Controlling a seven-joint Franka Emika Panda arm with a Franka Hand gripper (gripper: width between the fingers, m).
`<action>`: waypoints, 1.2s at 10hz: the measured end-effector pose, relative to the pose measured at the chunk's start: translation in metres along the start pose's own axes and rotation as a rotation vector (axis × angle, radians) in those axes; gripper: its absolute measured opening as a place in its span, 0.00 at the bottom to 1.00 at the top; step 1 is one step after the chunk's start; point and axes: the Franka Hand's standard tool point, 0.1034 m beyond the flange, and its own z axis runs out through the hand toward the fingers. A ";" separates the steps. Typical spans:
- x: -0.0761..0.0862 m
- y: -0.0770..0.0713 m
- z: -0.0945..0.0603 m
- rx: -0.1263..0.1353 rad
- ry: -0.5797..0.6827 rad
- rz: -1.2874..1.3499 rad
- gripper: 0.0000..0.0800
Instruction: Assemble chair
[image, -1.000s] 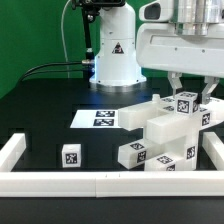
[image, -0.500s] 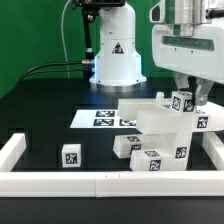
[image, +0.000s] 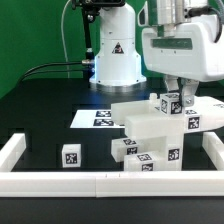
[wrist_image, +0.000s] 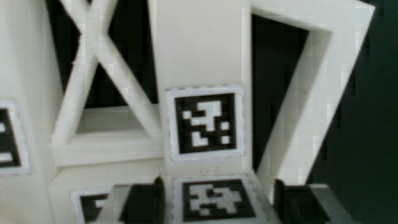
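Note:
The partly built white chair (image: 150, 128) stands at the exterior view's right, a blocky stack with several black-and-white tags. My gripper (image: 178, 97) comes down from above and is shut on a small tagged block at the top of the chair. In the wrist view my gripper (wrist_image: 214, 202) has a tagged white part (wrist_image: 210, 122) between its dark fingers (wrist_image: 135, 203), with crossed bars and a frame beyond it. A loose small tagged white block (image: 70, 155) lies on the table at the exterior view's left front.
The marker board (image: 100, 117) lies flat behind the chair. A long white border rail (image: 90, 183) runs along the front, with side rails at the left (image: 10, 150) and right (image: 214, 150). The robot base (image: 116, 60) stands at the back.
My gripper and the chair it holds have shifted toward the exterior view's left, and the chair has turned somewhat. The loose block has not moved.

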 end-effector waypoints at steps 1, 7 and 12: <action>0.003 0.000 -0.001 0.008 -0.003 0.000 0.36; 0.008 0.000 -0.001 0.011 -0.007 -0.004 0.76; 0.025 -0.005 -0.011 0.013 -0.004 -0.372 0.81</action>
